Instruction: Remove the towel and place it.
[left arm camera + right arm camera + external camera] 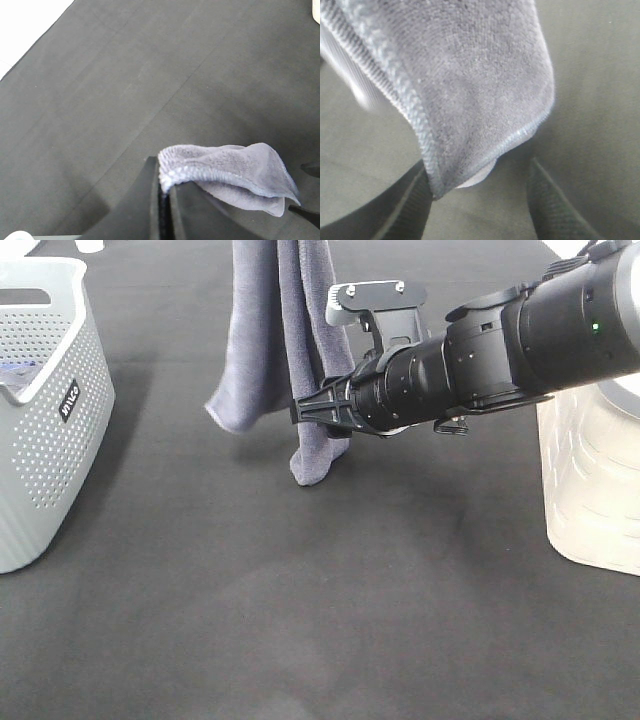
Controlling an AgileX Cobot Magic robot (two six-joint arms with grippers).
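Mid-removal, the towel is held hanging above the tabletop by the left jaws, clamped on its hem, while its lower end is flanked by the parted right jaws, which likely must be closed next.

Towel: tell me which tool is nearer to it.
Left. The left tool is shut on the towel at its hem; the right tool is open around its hanging end, not clamped.

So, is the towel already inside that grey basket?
No, the towel hangs in folds near the middle, apart from the grey basket at the left edge.
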